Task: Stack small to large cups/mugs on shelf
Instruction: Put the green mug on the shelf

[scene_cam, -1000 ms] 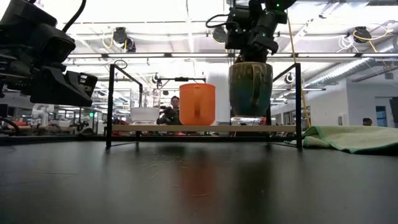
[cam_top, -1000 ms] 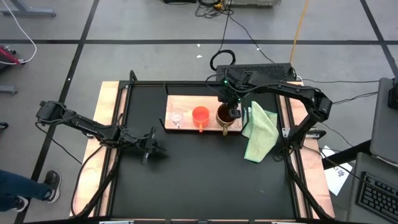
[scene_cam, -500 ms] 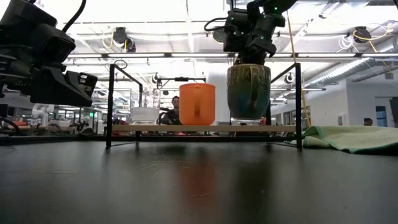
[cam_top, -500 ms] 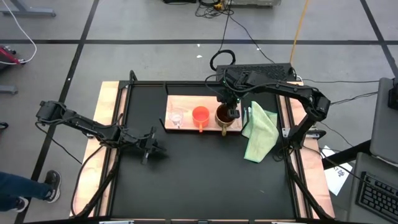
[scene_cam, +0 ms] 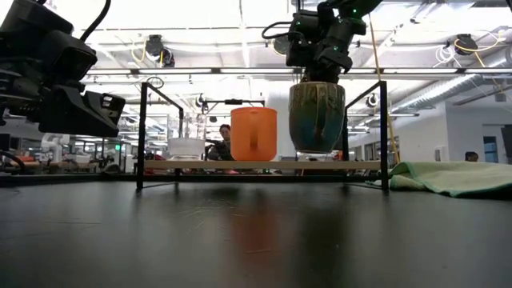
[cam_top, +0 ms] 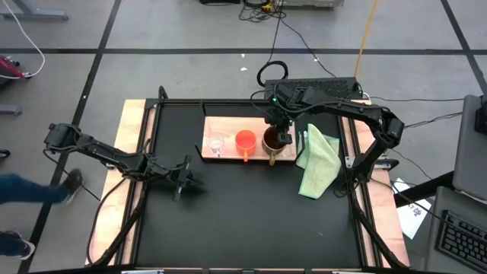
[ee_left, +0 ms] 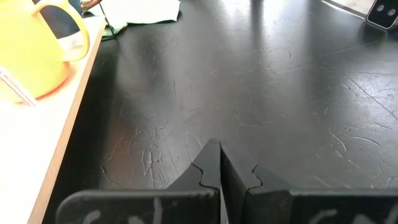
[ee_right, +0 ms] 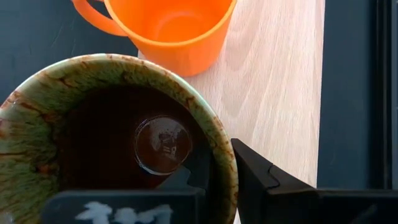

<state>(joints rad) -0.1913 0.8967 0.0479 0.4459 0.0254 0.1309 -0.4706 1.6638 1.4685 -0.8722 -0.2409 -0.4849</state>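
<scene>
The light-wood shelf (cam_top: pixel 228 124) stands at the table's far middle. On it sit a tiny clear glass cup (cam_top: pixel 217 143) at the left and an orange cup (cam_top: pixel 245 141) beside it, each on its base. My right gripper (cam_top: pixel 280 137) is shut on the brown glossy mug (scene_cam: pixel 318 118), which hangs upright just above the shelf's right part (scene_cam: pixel 264 165), next to the orange cup (scene_cam: pixel 254 134). My left gripper (cam_top: pixel 186 179) rests shut and empty over the black table, left of the middle. My right gripper holds the brown mug by its rim (ee_right: pixel 225 168). One finger (ee_right: pixel 186 180) is inside the mug and the other (ee_right: pixel 261 177) outside its wall. The fingers come from above, slanting down. The mug hangs upright, mouth up, its base clear of the shelf board.
A pale green cloth (cam_top: pixel 318 164) lies crumpled on the table right of the shelf. The shelf's dark frame posts (scene_cam: pixel 384 132) rise at its ends. Open black tabletop (cam_top: pixel 243 221) spreads across the near half.
</scene>
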